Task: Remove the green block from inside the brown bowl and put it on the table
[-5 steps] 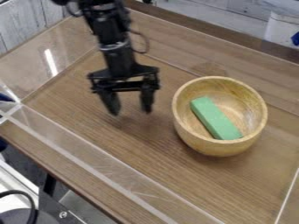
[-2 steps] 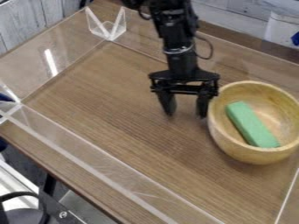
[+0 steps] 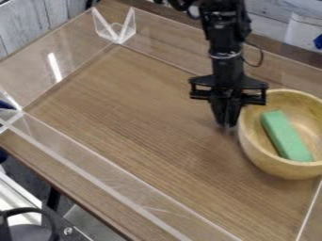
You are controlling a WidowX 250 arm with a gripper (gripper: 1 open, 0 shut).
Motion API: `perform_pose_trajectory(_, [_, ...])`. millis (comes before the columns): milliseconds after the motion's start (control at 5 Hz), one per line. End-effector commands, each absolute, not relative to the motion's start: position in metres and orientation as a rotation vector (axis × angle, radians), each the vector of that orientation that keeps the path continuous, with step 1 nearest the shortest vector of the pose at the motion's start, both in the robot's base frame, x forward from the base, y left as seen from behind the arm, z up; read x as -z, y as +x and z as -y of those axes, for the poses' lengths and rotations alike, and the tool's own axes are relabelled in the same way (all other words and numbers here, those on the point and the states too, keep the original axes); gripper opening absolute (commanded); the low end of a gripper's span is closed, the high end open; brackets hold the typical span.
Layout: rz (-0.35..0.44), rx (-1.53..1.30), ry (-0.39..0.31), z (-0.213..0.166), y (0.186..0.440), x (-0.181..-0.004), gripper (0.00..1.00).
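You are at the approach step: in the camera view, the only one, the gripper (image 3: 228, 118) hangs just outside the bowl's (image 3: 255, 156) near-left rim, pointing almost straight down, fingers pressed together and holding nothing. The block (image 3: 287, 136) lies flat inside the bowl, slanted across its floor, untouched and to the right of the gripper and a little nearer the camera. Your next move, as I judge it, calls for spreading the fingers, lifting over the rim, and coming down across the block's narrow width; the thick wall leaves little room, so a finger could catch the rim and push the bowl. Left of the bowl, the table (image 3: 126, 113) is bare wood grain, giving plenty of space to set the block down. Low clear walls (image 3: 116, 26) ring it, well apart from the bowl on the left side.
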State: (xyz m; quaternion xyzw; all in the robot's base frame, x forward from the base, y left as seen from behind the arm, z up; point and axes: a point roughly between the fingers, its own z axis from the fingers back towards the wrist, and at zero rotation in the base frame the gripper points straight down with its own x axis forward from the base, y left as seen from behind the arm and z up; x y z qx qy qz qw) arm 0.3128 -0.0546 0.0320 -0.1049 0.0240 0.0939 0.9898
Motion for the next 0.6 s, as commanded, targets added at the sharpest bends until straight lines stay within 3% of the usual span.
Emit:
perform_pose_trajectory(0, [-0.008,-0.198,-0.177,0.057,0.319,-0.0428,0.0])
perform_pose_trajectory(400, [-0.015,-0.248,-0.114,0.0487,0.315,-0.0331,0.0])
